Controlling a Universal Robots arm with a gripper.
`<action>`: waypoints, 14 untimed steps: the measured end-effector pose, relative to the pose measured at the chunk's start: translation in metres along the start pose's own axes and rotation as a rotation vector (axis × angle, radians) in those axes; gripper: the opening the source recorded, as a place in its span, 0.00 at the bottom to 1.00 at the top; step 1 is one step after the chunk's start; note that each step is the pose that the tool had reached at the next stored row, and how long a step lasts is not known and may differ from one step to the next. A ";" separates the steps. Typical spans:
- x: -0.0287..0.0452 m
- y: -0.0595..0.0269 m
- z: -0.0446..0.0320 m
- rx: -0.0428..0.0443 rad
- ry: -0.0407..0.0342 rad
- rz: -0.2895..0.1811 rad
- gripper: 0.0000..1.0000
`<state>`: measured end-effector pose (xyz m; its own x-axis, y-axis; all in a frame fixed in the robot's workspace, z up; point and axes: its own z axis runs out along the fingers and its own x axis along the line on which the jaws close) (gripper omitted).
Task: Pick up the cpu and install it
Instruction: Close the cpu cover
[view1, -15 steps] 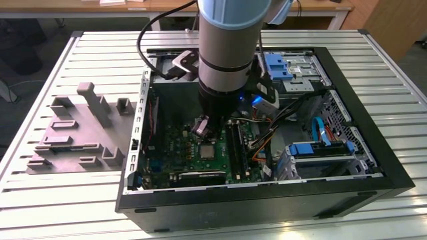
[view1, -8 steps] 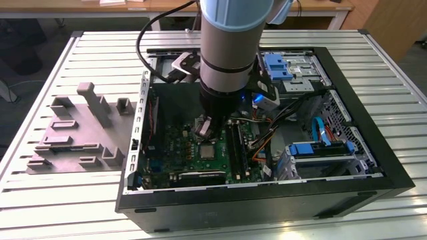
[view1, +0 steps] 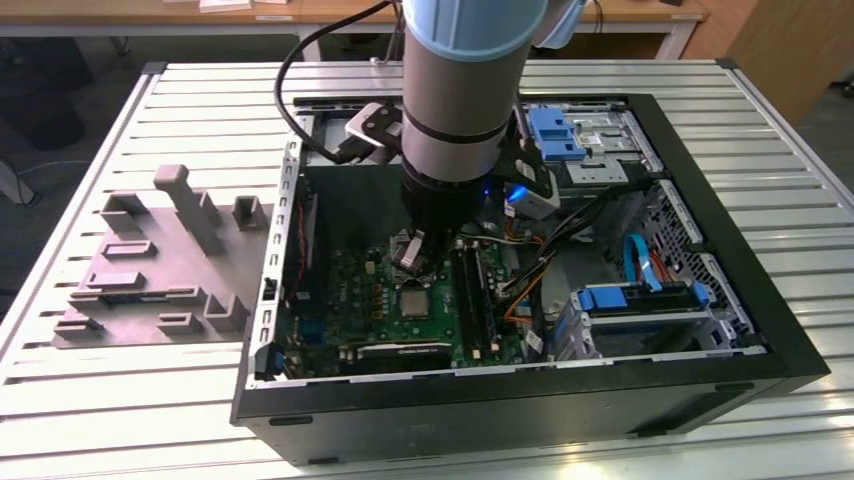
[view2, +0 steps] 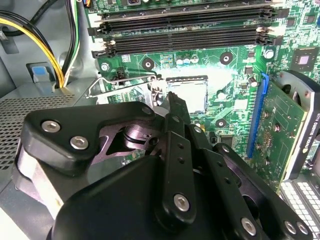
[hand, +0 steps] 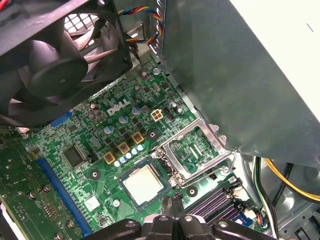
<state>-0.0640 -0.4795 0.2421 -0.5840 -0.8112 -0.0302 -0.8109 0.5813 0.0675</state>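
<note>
The cpu (hand: 142, 184), a small square chip with a pale silver top, lies flat in its socket on the green motherboard (hand: 95, 150). It also shows in the second wrist view (view2: 192, 95) and in the exterior view (view1: 414, 300). The silver metal socket frame (hand: 192, 147) stands swung open beside it. My gripper (hand: 172, 202) hangs just above the board at the socket's edge, shut with nothing between its fingers. Its black tips (view2: 171, 97) sit close beside the cpu, inside the open computer case (view1: 747, 330).
A black fan (hand: 55, 65) and a grey power-supply box (hand: 240, 75) stand close around the socket. Memory slots (view2: 185, 35), a graphics card (view2: 280, 130) and yellow cables (view2: 45, 45) border it. A grey moulded fixture (view1: 154, 270) lies on the slatted table at the exterior view's left.
</note>
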 end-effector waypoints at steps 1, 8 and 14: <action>0.0000 0.0000 0.0000 0.0000 0.0000 0.000 0.11; -0.0001 -0.0001 0.0001 0.0000 0.0000 0.000 0.11; -0.0017 -0.0023 0.0001 -0.0397 -0.0545 -0.008 0.11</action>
<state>-0.0611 -0.4795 0.2419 -0.5799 -0.8102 -0.0850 -0.8138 0.5713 0.1066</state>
